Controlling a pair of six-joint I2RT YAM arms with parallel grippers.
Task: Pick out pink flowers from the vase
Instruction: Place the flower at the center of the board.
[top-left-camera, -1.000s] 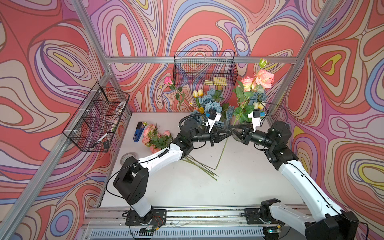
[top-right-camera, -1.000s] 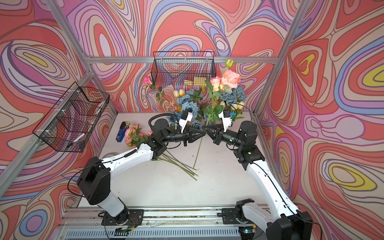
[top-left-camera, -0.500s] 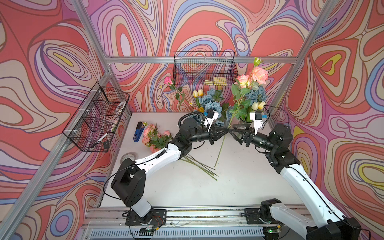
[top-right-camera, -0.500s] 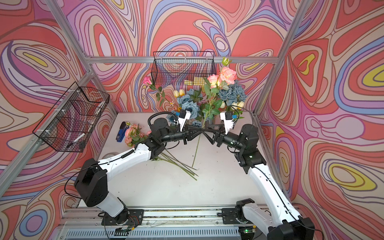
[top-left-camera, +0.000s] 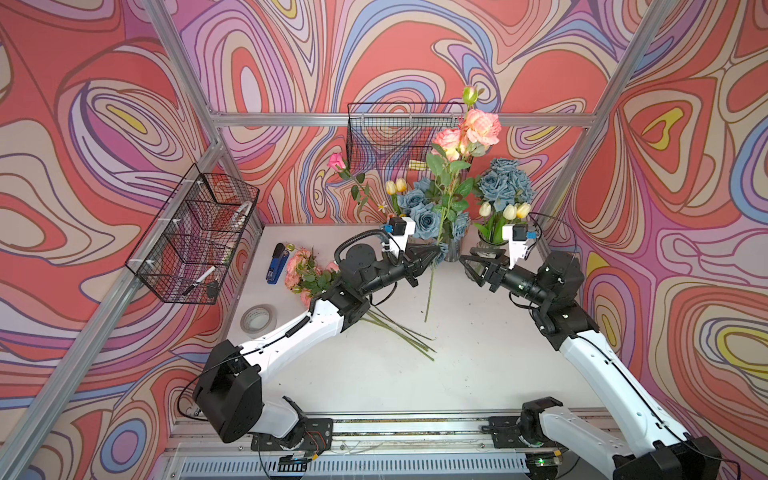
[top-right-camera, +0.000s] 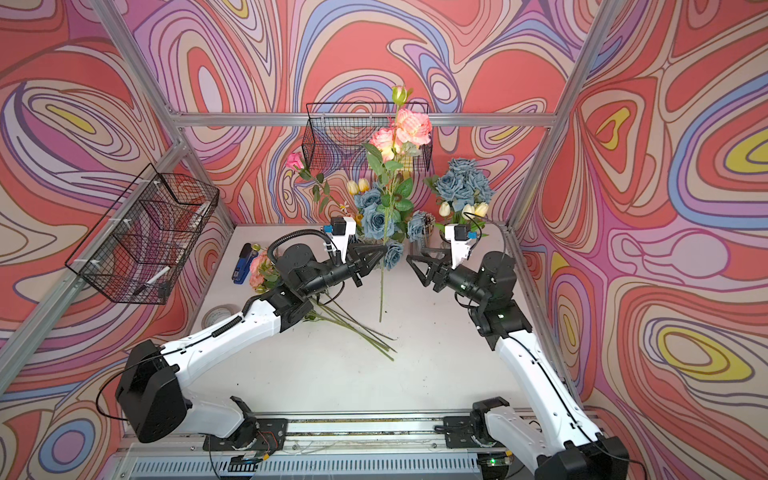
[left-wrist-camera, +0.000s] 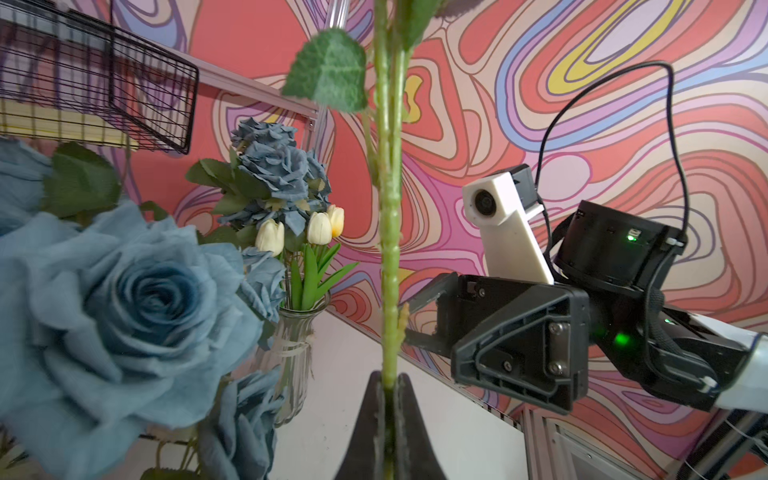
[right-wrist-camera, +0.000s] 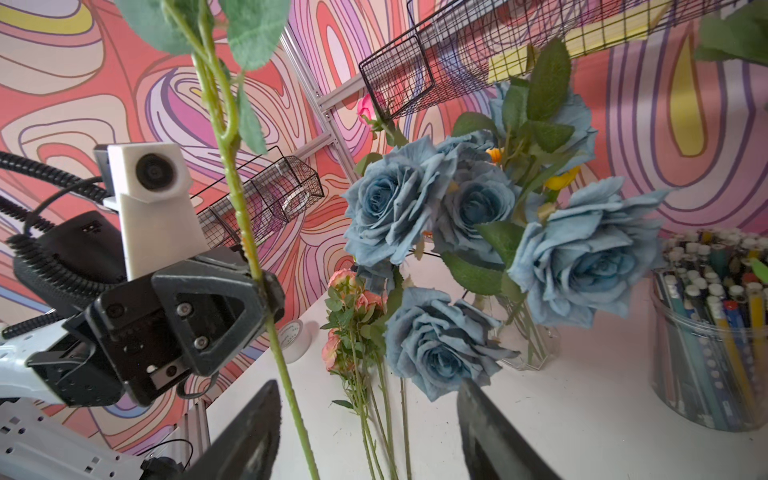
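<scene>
A stem of pink flowers hangs upright in mid-air over the table, its lower end free. My left gripper is shut on its green stem. My right gripper stands open just right of the stem, not touching it. Behind stand a glass vase of blue roses and a second vase of tulips and blue roses. More pink flowers lie on the table at the left. A pink bud leans out at the back left.
Black wire baskets hang on the left wall and the back wall. A blue stapler and a tape roll lie at the table's left. A jar of pencils stands beside the blue roses.
My right gripper has opened and let go of the stem. The left gripper now holds the pink flowers alone, shifted left of the right-hand vase.
</scene>
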